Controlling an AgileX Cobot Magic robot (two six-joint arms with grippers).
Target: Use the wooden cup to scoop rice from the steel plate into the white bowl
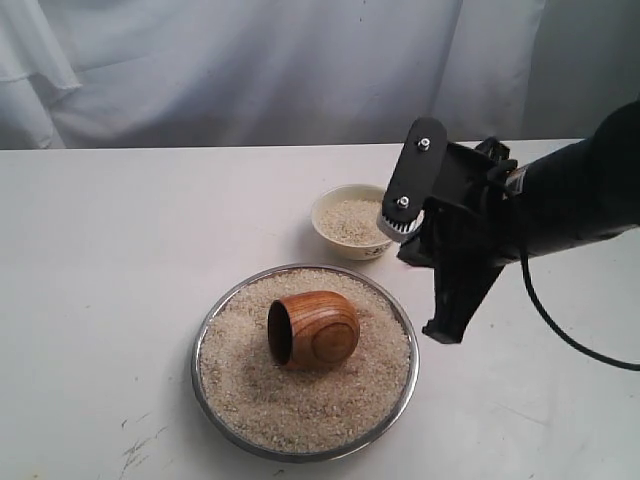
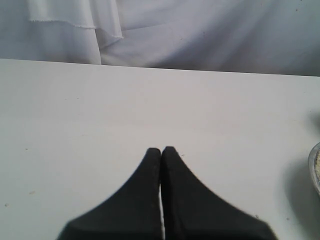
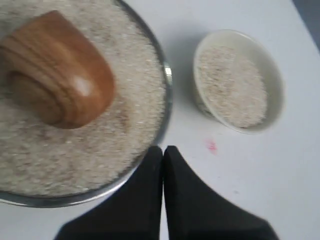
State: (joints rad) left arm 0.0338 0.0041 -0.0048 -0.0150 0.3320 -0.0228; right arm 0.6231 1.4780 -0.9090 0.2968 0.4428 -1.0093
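Note:
The steel plate (image 1: 197,360) lies at the table's front middle, full of rice (image 1: 300,400). On that rice the wooden cup (image 1: 315,328) rests on its side, its dark mouth turned left. Behind and to the right stands the white bowl (image 1: 340,248), which also holds rice. My right gripper (image 1: 442,332) hangs shut and empty just right of the plate, fingers pointing down. In the right wrist view its tips (image 3: 163,148) sit at the plate's rim (image 3: 167,85), between the cup (image 3: 60,70) and the bowl (image 3: 274,102). My left gripper (image 2: 161,149) is shut over bare table.
White cloth hangs behind the white table. A small red mark (image 3: 211,145) is on the table between plate and bowl. A black cable (image 1: 560,330) trails from the right arm. The plate's edge (image 2: 315,167) shows at the side of the left wrist view.

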